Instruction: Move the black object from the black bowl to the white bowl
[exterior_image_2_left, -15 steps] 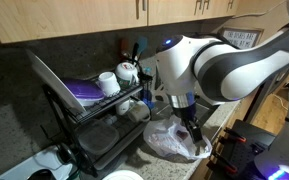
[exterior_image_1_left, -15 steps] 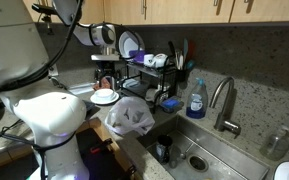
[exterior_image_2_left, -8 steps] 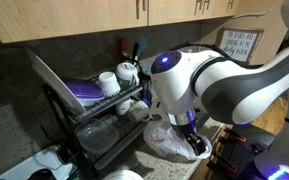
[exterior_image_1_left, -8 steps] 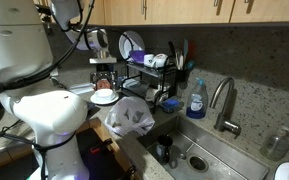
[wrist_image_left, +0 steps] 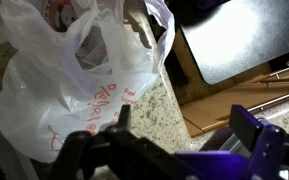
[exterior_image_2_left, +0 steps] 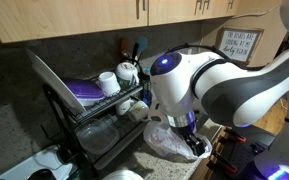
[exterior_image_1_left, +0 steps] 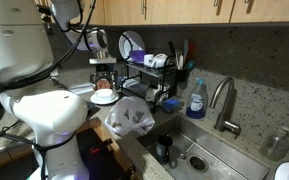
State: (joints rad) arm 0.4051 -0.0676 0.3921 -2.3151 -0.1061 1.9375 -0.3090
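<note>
One crumpled white plastic bag with red print [wrist_image_left: 74, 100] lies on the speckled stone tabletop [wrist_image_left: 162, 112]. The jaws are spread and empty, unchanged from before.

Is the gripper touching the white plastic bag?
Cannot tell. In the wrist view one finger of the gripper overlaps the plastic bag, but no view shows contact or gap.

crumpled white plastic bag [wrist_image_left: 79, 75] with red print, on speckled counter [wrist_image_left: 169, 108], tool [wrist_image_left: 184, 135] below, jaws spread apart
</note>
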